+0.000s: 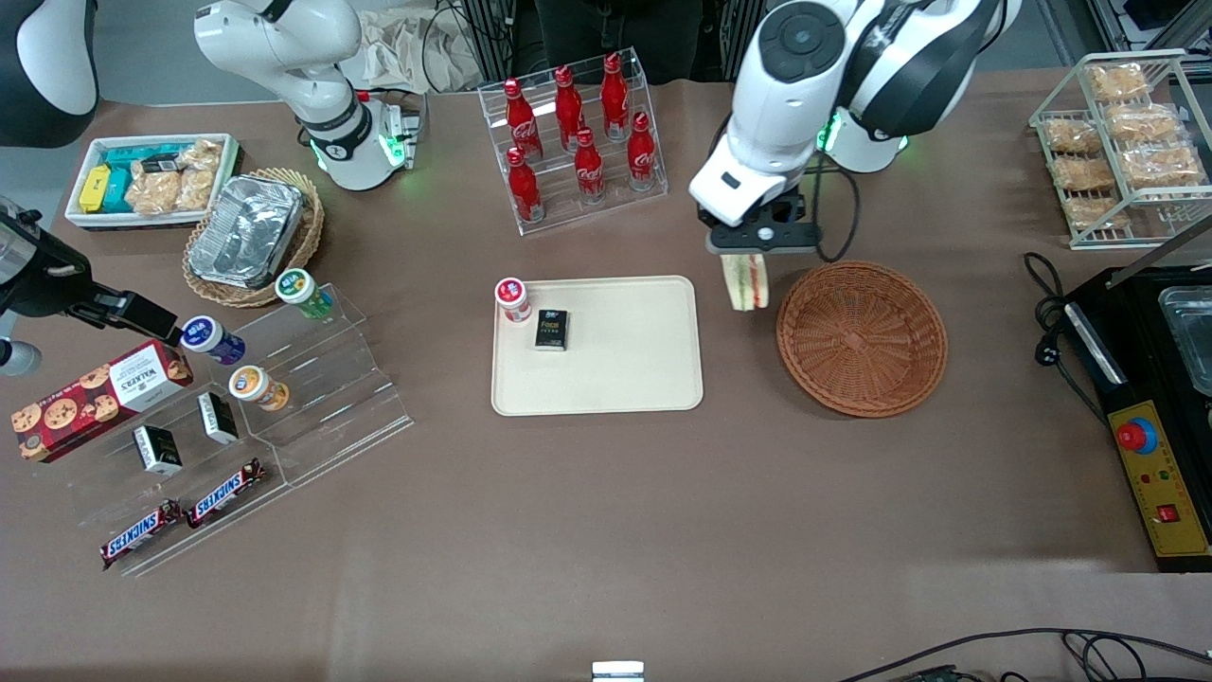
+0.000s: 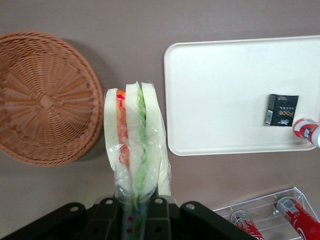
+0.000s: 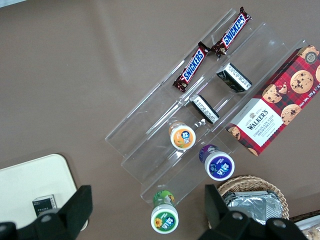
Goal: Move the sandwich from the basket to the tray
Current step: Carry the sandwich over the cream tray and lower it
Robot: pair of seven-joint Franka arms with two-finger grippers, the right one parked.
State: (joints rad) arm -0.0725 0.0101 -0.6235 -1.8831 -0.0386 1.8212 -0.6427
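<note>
Brown table (image 1: 606, 530): pincer (image 1: 748, 248) grips sandwich (image 1: 745, 281) between basket (image 1: 862, 338), tray (image 1: 625, 360).

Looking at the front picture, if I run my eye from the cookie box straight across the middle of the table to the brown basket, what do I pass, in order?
Cookie box → clear stepped stand → red-capped jar → black packet on the tray → sandwich held in the gripper → basket.
</note>
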